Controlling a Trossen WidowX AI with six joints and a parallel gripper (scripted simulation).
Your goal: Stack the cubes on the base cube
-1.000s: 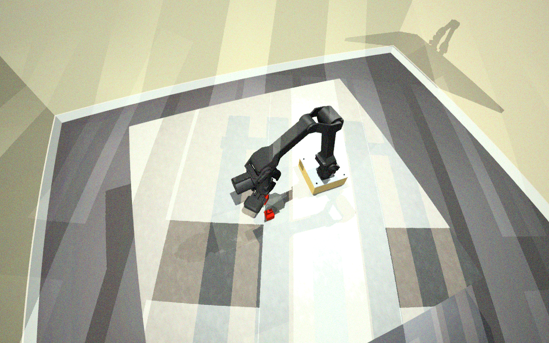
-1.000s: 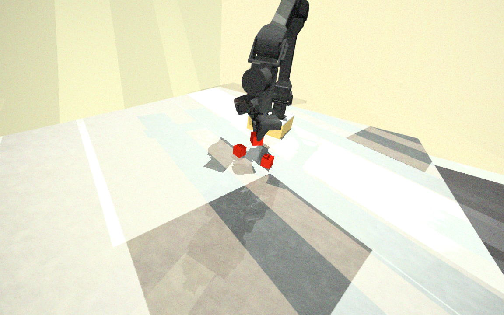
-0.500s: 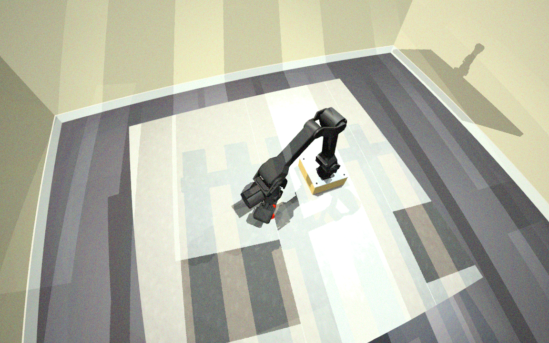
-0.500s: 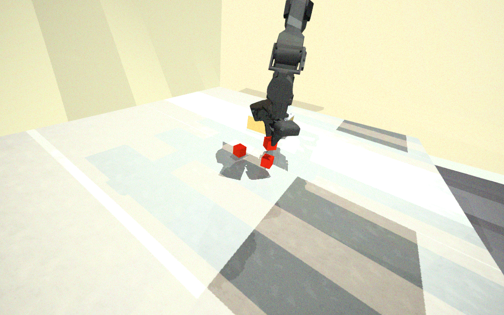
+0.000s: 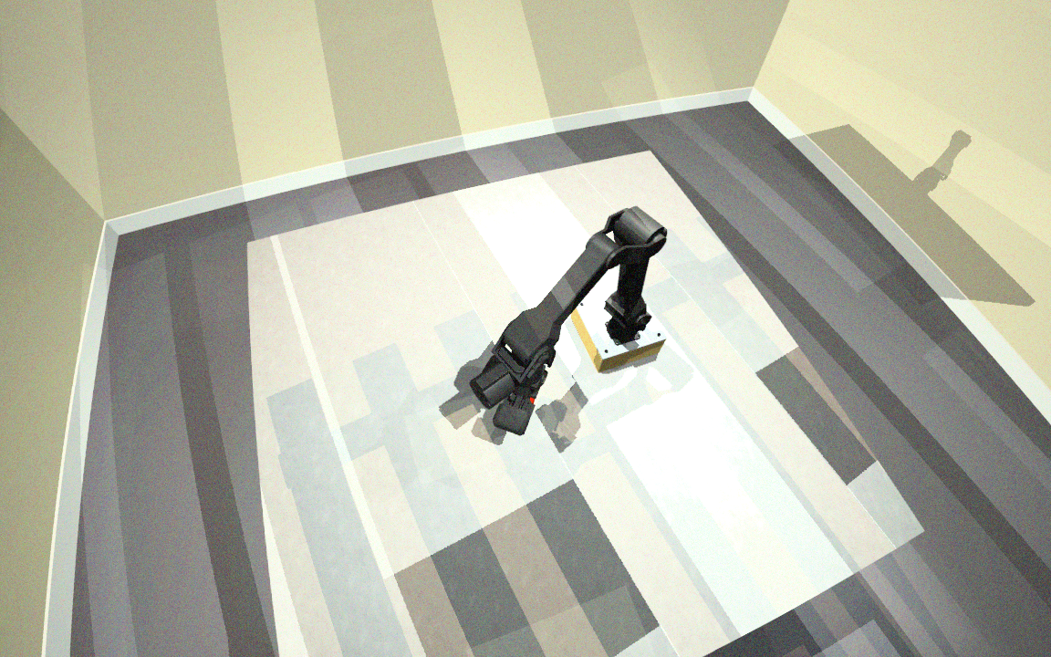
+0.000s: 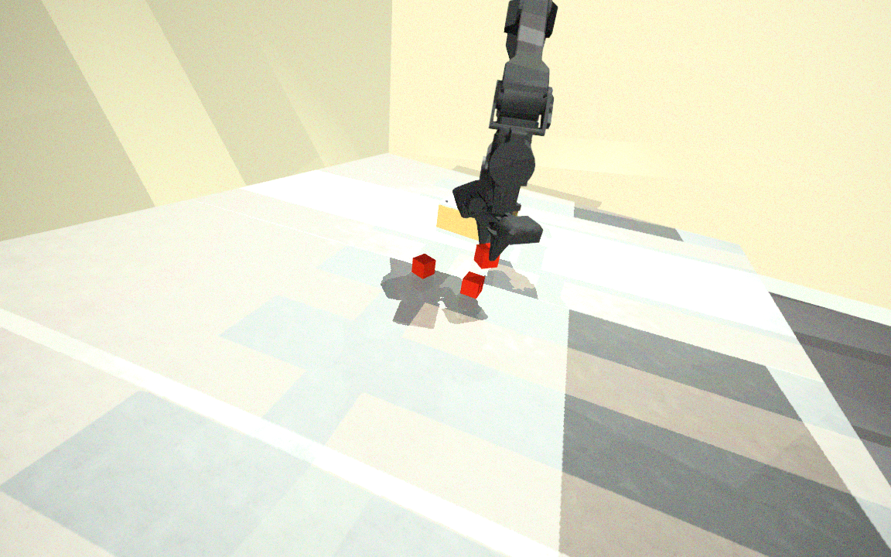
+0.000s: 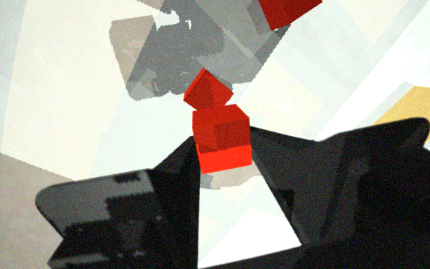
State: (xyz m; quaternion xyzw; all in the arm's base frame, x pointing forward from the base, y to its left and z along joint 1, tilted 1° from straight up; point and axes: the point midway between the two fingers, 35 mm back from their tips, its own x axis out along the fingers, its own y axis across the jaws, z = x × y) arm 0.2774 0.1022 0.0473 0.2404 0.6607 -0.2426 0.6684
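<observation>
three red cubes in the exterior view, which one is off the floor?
The red cube clamped in the gripper, highest and farthest right of the three. The left cube and the near cube both rest on the floor.
</observation>
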